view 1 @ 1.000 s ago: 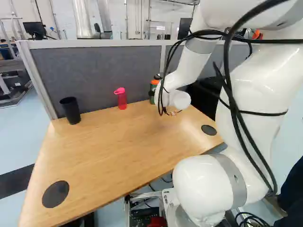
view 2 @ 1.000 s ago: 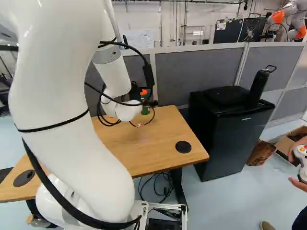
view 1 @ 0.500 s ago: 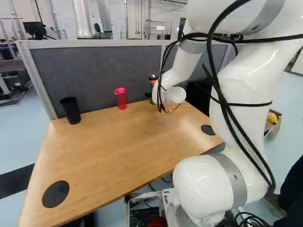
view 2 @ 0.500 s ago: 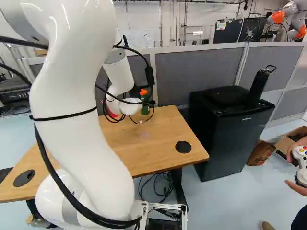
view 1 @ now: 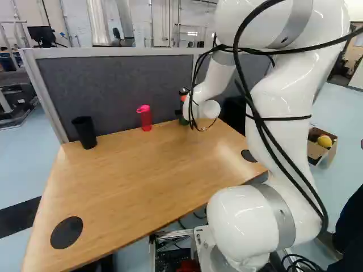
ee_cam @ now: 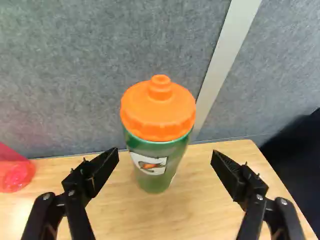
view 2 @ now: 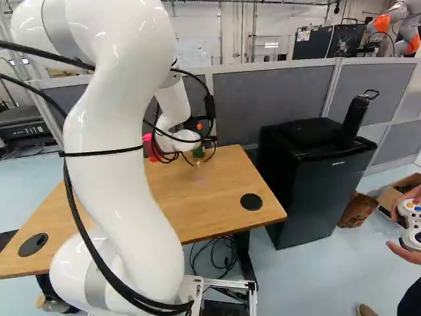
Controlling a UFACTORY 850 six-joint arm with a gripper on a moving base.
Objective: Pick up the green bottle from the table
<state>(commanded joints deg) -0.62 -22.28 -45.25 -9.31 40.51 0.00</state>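
In the left base view, the big white arm (view 1: 281, 113) bends over the wooden table (view 1: 125, 181). Its gripper (view 1: 178, 112) is out by the green bottle (view 1: 183, 120), at the far edge of the table near the grey wall (view 1: 113, 90). The arm hides part of the bottle. A pink bottle (view 1: 145, 119) stands beside that wall, and a black cup (view 1: 85, 133) stands nearer the left corner. Past the arm, a box (view 1: 315, 151) on the floor has a yellow thing in it.

In the right base view, the green bottle peeks out behind the end of the arm. A black fridge (view 2: 312, 191) stands just beside the table, with a tall black bottle (view 2: 356, 118) on top. Far back, past the wall, there is another robot (view 2: 395, 23).

In the wrist view, the gripper's two fingers are spread wide. The green bottle stands up straight on the table, ahead of the gap between them, and neither finger is squeezing it. It has an orange lid (ee_cam: 159, 110) and a white label (ee_cam: 150, 164). The pink bottle is off to one side.
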